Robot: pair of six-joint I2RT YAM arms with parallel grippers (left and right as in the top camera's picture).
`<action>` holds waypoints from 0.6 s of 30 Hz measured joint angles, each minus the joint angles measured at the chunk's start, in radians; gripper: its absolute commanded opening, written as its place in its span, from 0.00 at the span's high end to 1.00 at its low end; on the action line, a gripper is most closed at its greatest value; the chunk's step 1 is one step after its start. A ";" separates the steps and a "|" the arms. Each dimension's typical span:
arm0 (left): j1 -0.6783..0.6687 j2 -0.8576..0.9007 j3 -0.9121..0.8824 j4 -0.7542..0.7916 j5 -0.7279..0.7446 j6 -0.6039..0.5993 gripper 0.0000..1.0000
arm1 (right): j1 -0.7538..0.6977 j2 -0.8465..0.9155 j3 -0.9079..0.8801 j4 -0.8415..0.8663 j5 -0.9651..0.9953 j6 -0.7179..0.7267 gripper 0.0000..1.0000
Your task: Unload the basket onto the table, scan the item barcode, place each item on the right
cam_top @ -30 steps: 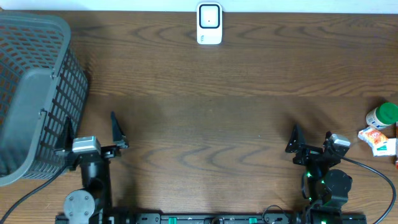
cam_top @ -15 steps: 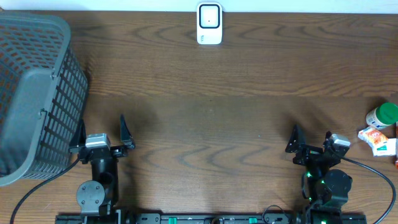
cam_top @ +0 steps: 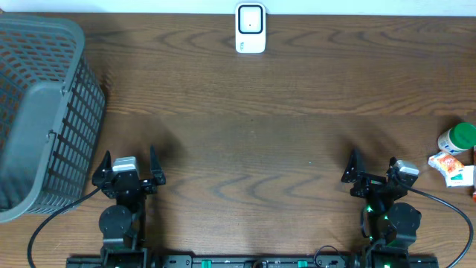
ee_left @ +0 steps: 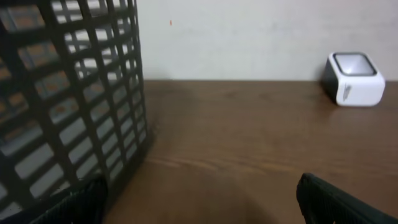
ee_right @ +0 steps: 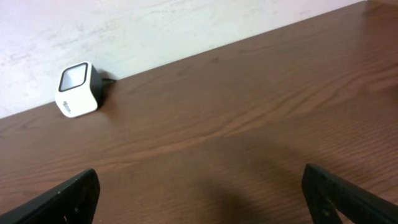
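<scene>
The white barcode scanner [cam_top: 251, 28] stands at the far middle of the table; it also shows in the left wrist view [ee_left: 353, 78] and the right wrist view [ee_right: 78, 90]. At the right edge lie the items: a green-capped white bottle [cam_top: 456, 138] and an orange-and-white packet [cam_top: 452, 165]. My left gripper [cam_top: 129, 156] is open near the front left, beside the basket, with only bare wood between its fingers [ee_left: 200, 205]. My right gripper [cam_top: 373, 160] is open near the front right, left of the items, and holds nothing [ee_right: 202, 199].
A large grey mesh basket [cam_top: 41, 112] fills the left side of the table, and its wall stands close on the left in the left wrist view [ee_left: 68, 106]. A pale wall runs behind the table's far edge.
The left arm has moved down toward the table, still beside the basket wall. The right arm has not moved.
</scene>
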 measured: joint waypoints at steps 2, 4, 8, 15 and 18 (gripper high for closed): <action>0.000 0.000 0.000 -0.026 0.000 0.000 0.03 | 0.000 0.000 0.000 0.000 0.000 0.000 0.01; 0.000 0.000 0.000 -0.065 -0.001 0.000 0.03 | 0.000 0.000 0.000 0.000 0.000 0.000 0.01; 0.000 0.002 0.005 -0.093 0.005 0.000 0.03 | 0.000 -0.007 0.000 0.000 0.000 0.000 0.01; 0.000 0.002 0.007 -0.097 0.005 0.000 0.03 | 0.000 -0.109 0.000 0.006 0.000 0.000 0.01; 0.000 0.002 0.007 -0.098 0.005 0.000 0.03 | 0.000 -0.110 0.000 0.001 0.000 0.000 0.01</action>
